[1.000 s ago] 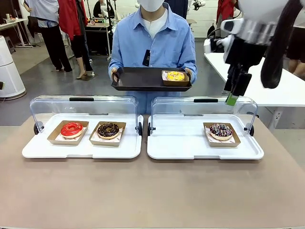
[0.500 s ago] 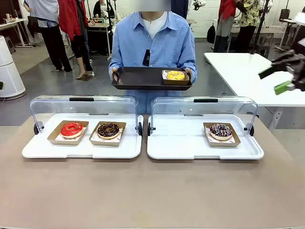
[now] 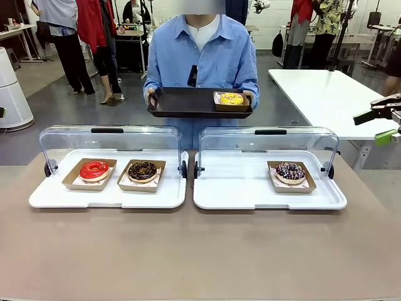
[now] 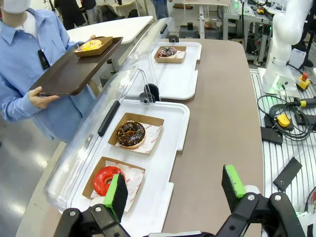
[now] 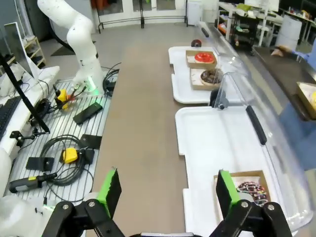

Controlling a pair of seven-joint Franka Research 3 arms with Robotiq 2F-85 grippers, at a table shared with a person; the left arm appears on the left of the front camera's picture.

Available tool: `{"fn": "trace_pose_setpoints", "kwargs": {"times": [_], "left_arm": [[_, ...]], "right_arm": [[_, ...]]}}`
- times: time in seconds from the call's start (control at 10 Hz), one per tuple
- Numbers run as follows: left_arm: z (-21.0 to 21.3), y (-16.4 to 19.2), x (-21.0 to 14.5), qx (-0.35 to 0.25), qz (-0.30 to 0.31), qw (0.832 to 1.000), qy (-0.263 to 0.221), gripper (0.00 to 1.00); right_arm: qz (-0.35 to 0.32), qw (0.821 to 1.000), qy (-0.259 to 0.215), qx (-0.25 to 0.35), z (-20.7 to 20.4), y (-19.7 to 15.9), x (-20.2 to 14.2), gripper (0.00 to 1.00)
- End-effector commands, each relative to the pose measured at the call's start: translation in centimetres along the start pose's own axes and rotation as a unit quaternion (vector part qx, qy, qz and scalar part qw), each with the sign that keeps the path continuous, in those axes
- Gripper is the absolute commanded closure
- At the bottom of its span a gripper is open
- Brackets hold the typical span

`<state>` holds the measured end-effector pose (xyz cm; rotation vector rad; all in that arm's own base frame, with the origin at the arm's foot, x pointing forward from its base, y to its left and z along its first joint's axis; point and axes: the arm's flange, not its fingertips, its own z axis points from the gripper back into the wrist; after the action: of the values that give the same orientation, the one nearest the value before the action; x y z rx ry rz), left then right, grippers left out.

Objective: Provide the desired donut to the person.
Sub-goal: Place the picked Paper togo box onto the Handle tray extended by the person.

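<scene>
**A:** Where is the yellow donut (image 3: pixel 230 99)?

**B:** It sits in a small cardboard tray (image 3: pixel 231 110) at the right end of a dark serving tray (image 3: pixel 182 103). The person (image 3: pixel 200 59) in the light blue shirt holds that serving tray level in front of the body, with a hand at each short end. The tray is just beyond the far edge of the table (image 3: pixel 200 251).

**A:** And what lies on the table itself?

**B:** Two white display trays lie side by side along its far half. Each has a clear lid (image 3: pixel 109 143) tipped up at the back. The left display tray (image 3: pixel 44 199) carries a red glazed donut (image 3: pixel 94 169) toward its left end. A chocolate donut (image 3: pixel 142 170) sits just beside it, nearer the middle of the table, and both are in brown cardboard trays. The right display tray (image 3: pixel 225 194) carries a sprinkled chocolate donut (image 3: pixel 290 171) near its right end, also in a cardboard tray.

**A:** What about the grippers?

**B:** The right gripper (image 3: pixel 369 128) hangs in the air off the table's right edge, well apart from every donut. Its jaws are spread wide with nothing between them. Its wrist view looks along the table from that end, with the sprinkled donut nearest. The left gripper (image 4: pixel 175 190) is likewise released, its green pads wide apart and empty. Its wrist view looks along the table from the left end, with the red donut nearest its fingers and the person's serving tray farther off.
</scene>
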<state>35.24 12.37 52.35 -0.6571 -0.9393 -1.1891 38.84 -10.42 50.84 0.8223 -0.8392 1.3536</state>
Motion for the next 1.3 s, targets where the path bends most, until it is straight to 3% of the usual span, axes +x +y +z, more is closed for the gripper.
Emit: {"fn": "trace_pose_setpoints", "kwargs": {"times": [0.0,0.2,0.5,0.7,1.1,1.2], "left_arm": [[0.1,-0.1,0.1,0.0,-0.003,1.0,-0.006,0.0],[0.1,-0.1,0.1,0.0,-0.003,1.0,-0.006,0.0],[0.1,-0.1,0.1,0.0,-0.003,1.0,-0.006,0.0],[0.1,-0.1,0.1,0.0,-0.003,1.0,-0.006,0.0],[0.1,-0.1,0.1,0.0,-0.003,1.0,-0.006,0.0],[0.1,-0.1,0.1,0.0,-0.003,1.0,-0.006,0.0]], "right_arm": [[0.005,1.0,-0.011,0.0,0.2,0.1,0.1,0.0],[0.0,1.0,0.002,0.0,0.1,0.1,0.0,0.0],[0.017,0.996,-0.087,-0.005,0.6,-2.2,-5.0,0.0],[0.018,0.994,-0.106,-0.026,0.4,-3.3,-7.5,0.0],[-0.004,0.994,-0.106,-0.019,-0.7,-4.8,-8.7,0.0],[-0.003,0.995,-0.1,-0.022,-0.7,-3.6,-9.6,0.0]]}}
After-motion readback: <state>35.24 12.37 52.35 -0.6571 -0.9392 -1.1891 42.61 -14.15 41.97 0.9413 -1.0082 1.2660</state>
